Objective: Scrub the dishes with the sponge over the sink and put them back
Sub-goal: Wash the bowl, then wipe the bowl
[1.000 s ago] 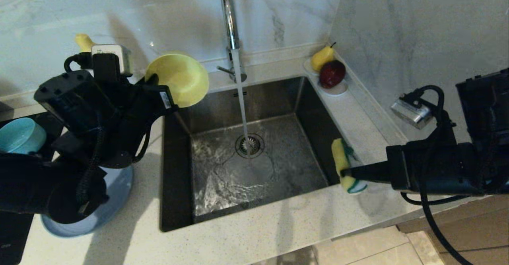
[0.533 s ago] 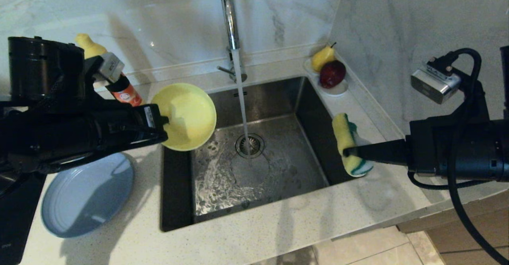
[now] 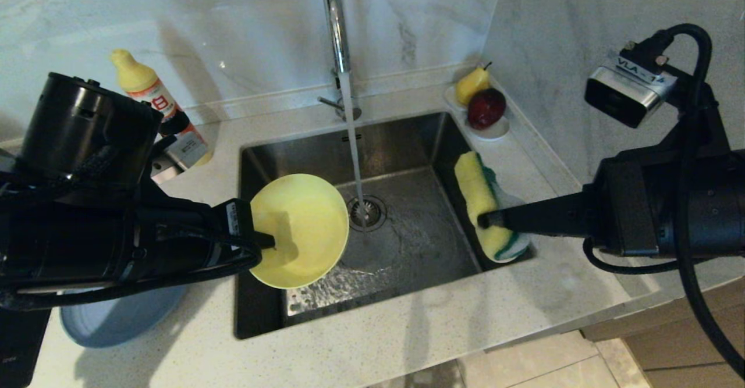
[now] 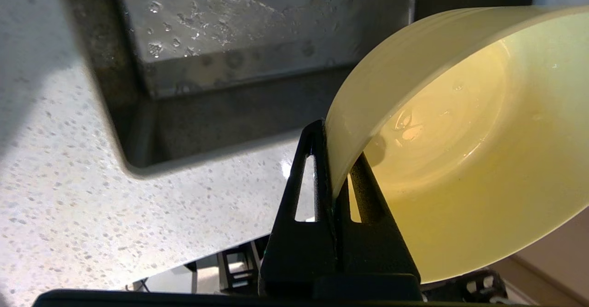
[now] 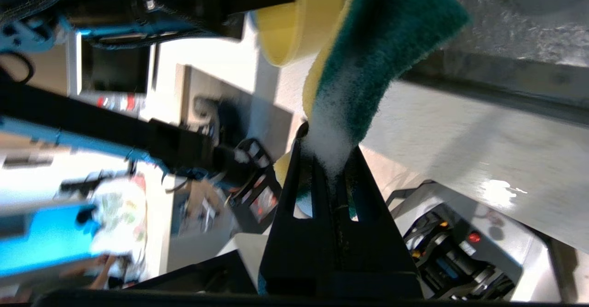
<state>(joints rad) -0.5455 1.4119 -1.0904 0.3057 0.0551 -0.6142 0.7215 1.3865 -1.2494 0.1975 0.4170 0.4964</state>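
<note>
Our left gripper (image 4: 333,178) has its two fingers pinched on the rim of the yellow bowl (image 3: 302,228), one finger inside the wall and one outside. The bowl hangs tilted on edge over the left half of the sink (image 3: 465,143), its open side turned up and toward the front, with a few drops lying inside it. Our right gripper (image 5: 329,169) has its fingers squeezed on the sponge (image 3: 483,202), which carries foam where they bite. The sponge stands on end over the sink's right edge, well apart from the bowl.

We judge the bowl light and stiff, but slick when wet; a rim pinch can let it swing under scrubbing pressure, so we would press gently against the inner wall. The sponge is soft and bends, so holding it near the middle seems best.

The grey-blue plate (image 3: 110,318) lies at the counter's front-left corner, partly under our left arm. A soap bottle (image 3: 145,88) stands near the back-left edge, and a saucer of fruit (image 3: 480,109) sits in the back-right corner.
</note>
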